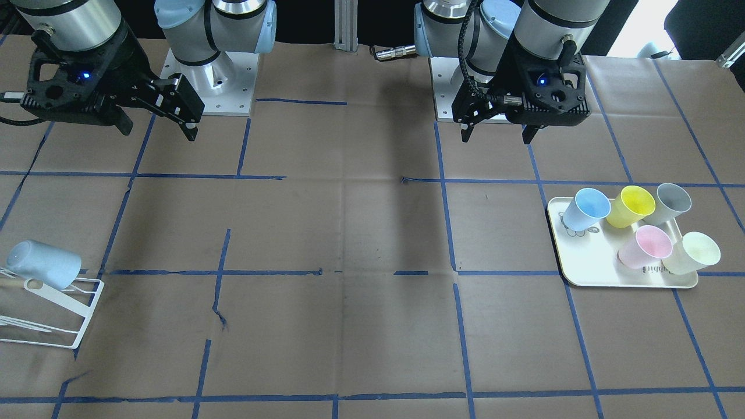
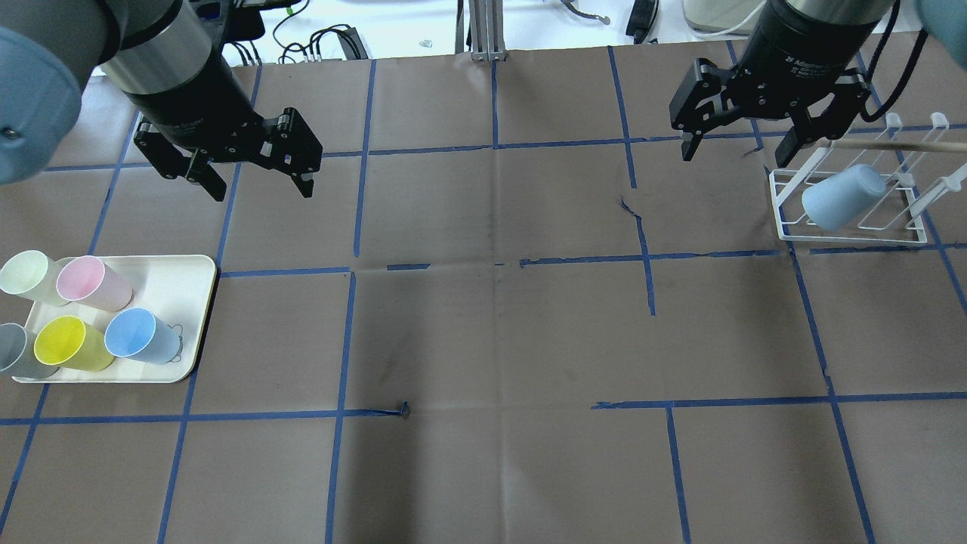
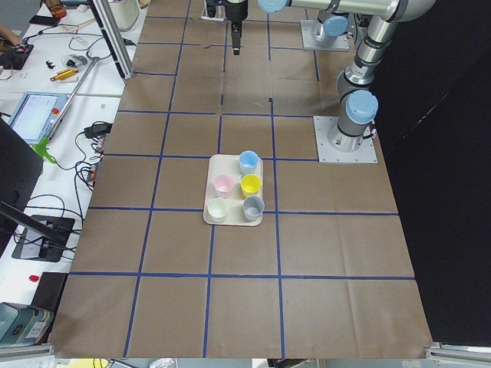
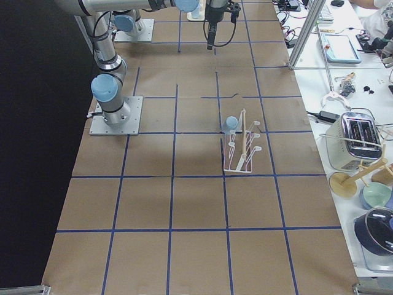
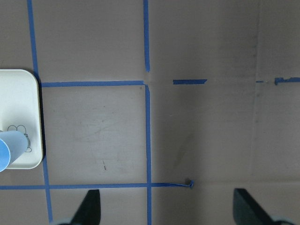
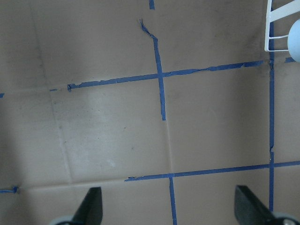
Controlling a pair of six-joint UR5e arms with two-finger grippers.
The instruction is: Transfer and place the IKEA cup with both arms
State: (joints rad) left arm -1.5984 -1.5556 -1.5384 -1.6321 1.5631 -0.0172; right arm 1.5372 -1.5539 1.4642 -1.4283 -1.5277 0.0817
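One pale blue IKEA cup [image 2: 842, 198] lies tilted on a white wire rack [image 2: 789, 227] at the table's right end, and shows in the front view [image 1: 43, 265] too. A near-identical blue cup [image 2: 140, 336] stands on a cream tray [image 2: 185, 287] at the left end, and in the front view [image 1: 585, 209]. My left gripper [image 2: 262, 190] hangs open and empty above the table, behind the tray. My right gripper [image 2: 739, 155] hangs open and empty just left of the rack. The left wrist view shows the tray cup's edge [image 5: 7, 150].
The tray also holds a yellow cup [image 2: 72, 344], a pink cup [image 2: 91, 283], a pale green cup [image 2: 30, 276] and a grey cup [image 2: 19, 359]. Brown paper with blue tape lines [image 2: 491, 264] covers the table. A rack corner [image 6: 281, 28] shows in the right wrist view.
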